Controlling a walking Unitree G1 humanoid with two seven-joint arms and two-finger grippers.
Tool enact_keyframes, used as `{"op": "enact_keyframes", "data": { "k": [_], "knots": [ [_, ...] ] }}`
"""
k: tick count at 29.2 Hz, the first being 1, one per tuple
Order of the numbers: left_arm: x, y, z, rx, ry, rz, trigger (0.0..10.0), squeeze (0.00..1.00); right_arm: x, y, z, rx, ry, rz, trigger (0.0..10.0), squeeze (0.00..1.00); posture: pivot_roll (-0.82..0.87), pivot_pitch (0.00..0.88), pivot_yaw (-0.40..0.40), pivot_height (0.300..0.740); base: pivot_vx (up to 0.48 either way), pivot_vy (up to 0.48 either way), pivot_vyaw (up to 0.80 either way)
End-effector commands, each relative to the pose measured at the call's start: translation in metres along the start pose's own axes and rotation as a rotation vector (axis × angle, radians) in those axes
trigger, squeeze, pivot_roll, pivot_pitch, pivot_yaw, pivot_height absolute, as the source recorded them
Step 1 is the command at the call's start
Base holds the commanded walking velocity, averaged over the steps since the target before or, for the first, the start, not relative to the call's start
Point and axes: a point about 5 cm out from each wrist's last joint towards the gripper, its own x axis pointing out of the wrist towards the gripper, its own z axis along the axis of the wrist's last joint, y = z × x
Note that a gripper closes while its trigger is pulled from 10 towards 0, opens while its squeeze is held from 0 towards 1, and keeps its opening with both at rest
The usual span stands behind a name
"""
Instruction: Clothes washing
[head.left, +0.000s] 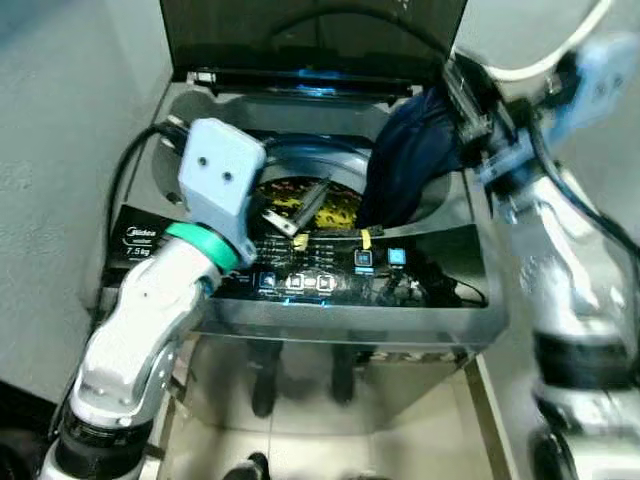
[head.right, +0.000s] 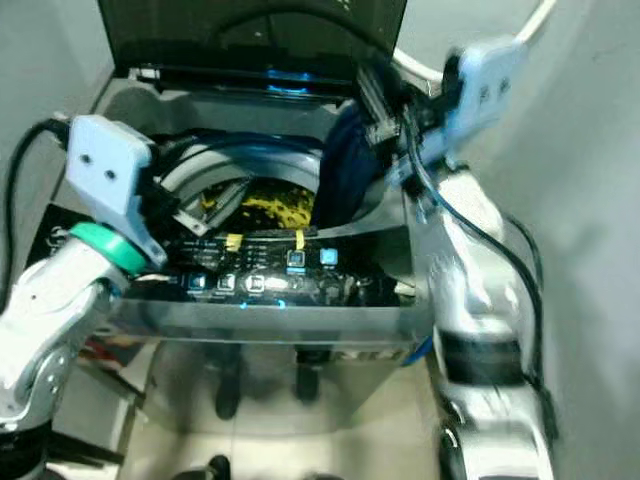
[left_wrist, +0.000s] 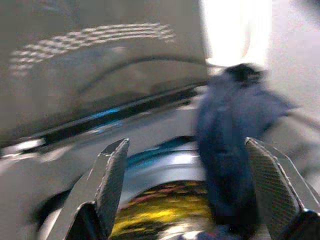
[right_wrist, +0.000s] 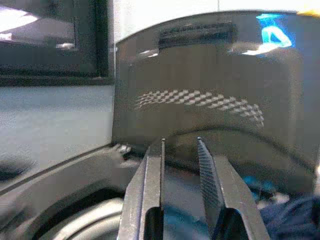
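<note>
I'm standing over the washer (head.left: 330, 300), lid (head.left: 310, 35) up against the wall. My left pincer (head.left: 300, 210) hangs over the drum's front rim, fingers (left_wrist: 112, 180) spread wide, nothing between them. Down in the drum (head.left: 300, 165) lies a yellow-and-black cloth (head.left: 335, 208). The navy garment (head.left: 405, 160) is draped over the drum's right rim, half inside, half bunched up on the top deck beside my right arm. My right pincer (right_wrist: 180, 145) is up at that back right corner, fingers nearly pressed together, only a thin gap, nothing pinched in the wrist view. The lit control panel (head.left: 330, 278) runs along the front edge, blue lamps glowing, yellow tags (head.left: 366, 238) stuck above it. A black cable (head.left: 135, 165) loops by my left wrist.
</note>
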Motion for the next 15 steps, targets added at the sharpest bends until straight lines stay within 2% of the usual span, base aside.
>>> {"op": "enact_keyframes", "data": {
  "k": [1,2,3,4,5,6,8,9,10,12,13,15],
  "knots": [
    [0.001,0.006,0.0,0.02,-0.009,0.027,10.0,0.0,-0.006,-0.003,0.019,0.012,-0.063,-0.016,10.0,0.0,-0.02,0.07,0.008,0.74,0.0,0.0,0.0],
    [0.005,0.017,0.0,0.044,-0.015,0.068,10.0,0.0,-0.013,-0.012,0.028,0.023,-0.105,-0.082,10.0,0.0,-0.04,0.064,0.019,0.74,0.0,0.0,0.0],
    [0.005,0.017,0.0,0.044,-0.015,0.068,10.0,0.0,-0.013,-0.012,0.028,0.023,-0.105,-0.082,10.0,0.0,-0.04,0.064,0.019,0.74,0.0,0.0,0.0],
    [0.009,0.029,0.002,0.072,-0.025,0.12,10.0,0.0,-0.017,-0.026,0.037,0.02,-0.15,-0.17,10.0,0.0,-0.04,0.061,0.023,0.74,0.0,0.0,0.0],
    [0.009,0.029,0.002,0.072,-0.025,0.12,10.0,0.0,-0.017,-0.026,0.037,0.02,-0.15,-0.17,10.0,0.0,-0.04,0.061,0.023,0.74,0.0,0.0,0.0],
    [0.012,0.037,0.003,0.088,-0.031,0.152,10.0,0.0,-0.019,-0.034,0.041,0.015,-0.174,-0.225,10.0,0.0,-0.05,0.055,0.027,0.74,0.0,0.0,0.0],
    [0.012,0.037,0.003,0.088,-0.031,0.152,10.0,0.0,-0.019,-0.034,0.041,0.015,-0.174,-0.225,10.0,0.0,-0.05,0.055,0.027,0.74,0.0,0.0,0.0],
    [0.015,0.047,0.006,0.105,-0.041,0.192,10.0,0.0,-0.02,-0.042,0.042,-0.022,-0.175,-0.269,10.0,0.0,-0.06,0.048,0.028,0.74,0.0,0.0,0.0],
    [0.015,0.047,0.006,0.105,-0.041,0.192,10.0,0.0,-0.02,-0.042,0.042,-0.022,-0.175,-0.269,10.0,0.0,-0.06,0.048,0.028,0.74,0.0,0.0,0.0],
    [0.021,0.062,0.011,0.109,-0.07,0.28,10.0,0.0,-0.02,-0.049,0.033,-0.096,-0.112,-0.326,10.0,0.0,-0.04,0.059,0.023,0.74,0.0,0.0,0.0],
    [0.023,0.068,0.014,0.087,-0.09,0.338,10.0,0.0,-0.018,-0.049,0.02,-0.128,-0.068,-0.367,10.0,0.0,-0.04,0.064,0.019,0.74,0.0,0.0,0.0],
    [0.024,0.072,0.016,0.069,-0.102,0.372,10.0,0.0,-0.017,-0.049,0.012,-0.144,-0.041,-0.39,10.0,0.0,-0.04,0.064,0.019,0.74,0.0,0.0,0.0]
  ]
}}
